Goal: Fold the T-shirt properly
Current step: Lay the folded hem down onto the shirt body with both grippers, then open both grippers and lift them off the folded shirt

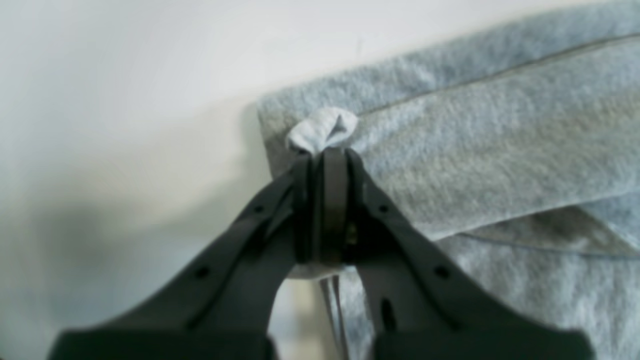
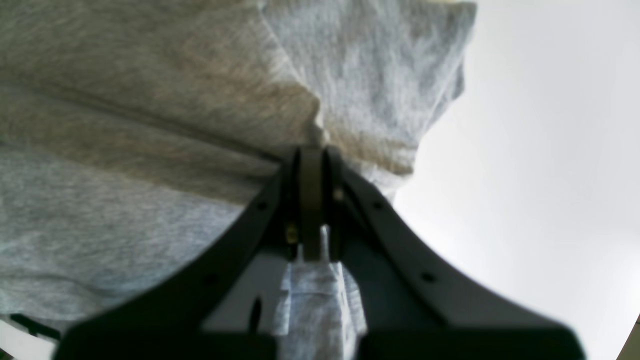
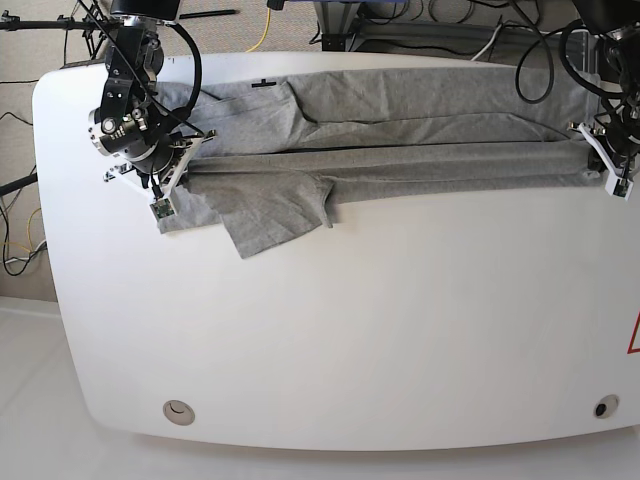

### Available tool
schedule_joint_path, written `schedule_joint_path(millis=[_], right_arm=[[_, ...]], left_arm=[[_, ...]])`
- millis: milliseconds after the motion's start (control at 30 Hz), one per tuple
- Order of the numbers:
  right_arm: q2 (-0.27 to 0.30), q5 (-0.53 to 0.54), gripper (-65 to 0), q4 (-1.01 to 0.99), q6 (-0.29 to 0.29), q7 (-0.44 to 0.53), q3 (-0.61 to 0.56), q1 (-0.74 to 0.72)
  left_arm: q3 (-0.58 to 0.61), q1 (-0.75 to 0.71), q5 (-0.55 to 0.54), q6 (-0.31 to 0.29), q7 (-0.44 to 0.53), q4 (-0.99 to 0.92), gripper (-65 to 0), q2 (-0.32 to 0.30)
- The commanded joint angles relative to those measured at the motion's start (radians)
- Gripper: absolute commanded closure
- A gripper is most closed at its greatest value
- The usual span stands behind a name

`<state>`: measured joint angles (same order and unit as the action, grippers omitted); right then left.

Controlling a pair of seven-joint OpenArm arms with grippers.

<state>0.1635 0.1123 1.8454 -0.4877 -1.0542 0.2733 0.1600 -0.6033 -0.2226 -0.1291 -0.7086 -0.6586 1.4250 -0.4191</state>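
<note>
The left claw (image 1: 325,150) sits closest to its wrist camera, closed on a small pinch of the grey T-shirt (image 1: 490,145); the right claw (image 2: 312,150) is closed too, gripping a fold of the same cloth; in the base view the T-shirt (image 3: 400,135) lies as a long band across the far part of the white table (image 3: 350,330); each claw holds one end of it; one sleeve (image 3: 270,215) lies spread toward the near side.
</note>
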Motion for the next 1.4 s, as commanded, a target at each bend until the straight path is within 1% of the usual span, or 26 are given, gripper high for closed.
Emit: schedule_joint_path(millis=[0, 67, 133, 200, 267, 333, 400, 467, 600, 667, 933, 1067, 1200, 1267, 1333, 1367], right_arm=[[0.010, -0.004, -0.3, 0.021, 0.006, 0.012, 0.004, -0.007], [0.010, -0.004, -3.5, 0.022, 0.006, 0.013, 0.003, -0.010], [0.011, -0.004, -9.6, 0.024, 0.007, 0.017, 0.001, -0.016], [0.012, -0.004, -16.9, 0.028, 0.006, 0.020, 0.002, -0.018], [0.011, -0.003, -24.2, 0.026, 0.004, 0.024, 0.003, -0.017], [0.015, 0.004, -37.8, 0.021, 0.002, 0.033, 0.006, -0.011], [0.015, 0.004, -41.3, 0.020, 0.001, 0.035, 0.005, -0.011], [0.015, 0.007, -43.1, 0.021, -0.001, 0.040, 0.006, -0.013], [0.015, 0.007, -45.5, 0.022, -0.002, 0.041, 0.004, -0.016], [0.012, 0.000, -48.0, 0.019, -0.004, 0.033, 0.000, -0.019], [0.007, 0.002, -48.9, 0.030, -0.007, 0.027, -0.005, -0.035], [-0.005, 0.007, -49.0, 0.046, -0.012, 0.019, -0.023, -0.043], [-0.015, 0.007, -47.0, 0.051, -0.016, 0.014, -0.030, -0.047], [-0.022, 0.008, -44.7, 0.051, -0.019, 0.012, -0.032, -0.054], [-0.040, 0.002, -36.2, 0.034, -0.021, 0.010, -0.028, -0.078], [-0.043, 0.001, -34.7, 0.033, -0.022, 0.010, -0.028, -0.083]], left_arm=[[-0.008, 0.004, 0.005, 0.010, 0.007, 0.023, 0.0, -0.031], [-0.008, 0.004, 0.006, 0.010, 0.015, 0.022, 0.0, -0.034], [-0.007, 0.007, 0.005, 0.010, 0.023, 0.021, -1.2, -0.036], [-0.006, 0.012, 0.009, 0.010, 0.031, 0.021, -6.6, -0.037], [-0.003, 0.016, 0.015, 0.010, 0.039, 0.024, -16.1, -0.038], [0.001, 0.027, 0.041, 0.010, 0.056, 0.016, -30.0, -0.033], [0.004, 0.032, 0.052, 0.010, 0.060, 0.016, -34.2, -0.033], [0.011, 0.038, 0.062, 0.010, 0.063, 0.013, -36.6, -0.034], [0.019, 0.051, 0.073, 0.010, 0.060, 0.010, -38.7, -0.034], [0.024, 0.051, 0.072, 0.010, 0.039, 0.011, -39.9, -0.031], [0.028, 0.066, 0.073, 0.010, 0.028, 0.017, -40.3, -0.027], [0.024, 0.068, 0.067, 0.010, 0.027, 0.027, -39.4, -0.018], [0.026, 0.070, 0.065, 0.010, 0.020, 0.038, -39.1, -0.006], [0.028, 0.070, 0.064, 0.010, 0.016, 0.043, -38.9, 0.000], [0.031, 0.055, 0.062, 0.010, 0.015, 0.056, -39.7, 0.008], [0.031, 0.054, 0.061, 0.010, 0.014, 0.058, -39.7, 0.010]])
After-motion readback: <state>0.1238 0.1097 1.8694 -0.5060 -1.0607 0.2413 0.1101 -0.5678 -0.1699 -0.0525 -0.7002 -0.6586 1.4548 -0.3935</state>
